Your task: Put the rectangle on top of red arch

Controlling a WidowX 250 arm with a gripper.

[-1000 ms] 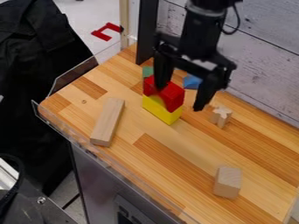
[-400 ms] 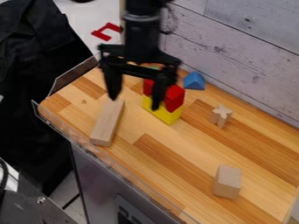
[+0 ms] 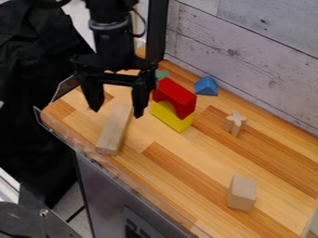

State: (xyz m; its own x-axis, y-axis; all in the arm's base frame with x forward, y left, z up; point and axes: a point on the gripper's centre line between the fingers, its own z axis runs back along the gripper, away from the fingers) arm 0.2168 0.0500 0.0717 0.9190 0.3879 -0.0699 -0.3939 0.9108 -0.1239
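The gripper (image 3: 116,112) is hanging over the rectangle's (image 3: 113,132) far end, jaws standing wide apart, holding nothing. The rectangle is lying on the table (image 3: 186,155), its lifting and stacking on the arch (image 3: 176,94) both remaining

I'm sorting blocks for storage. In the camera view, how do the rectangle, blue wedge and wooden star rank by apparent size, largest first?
1. Rectangle
2. Blue wedge and wooden star: too alike to rank
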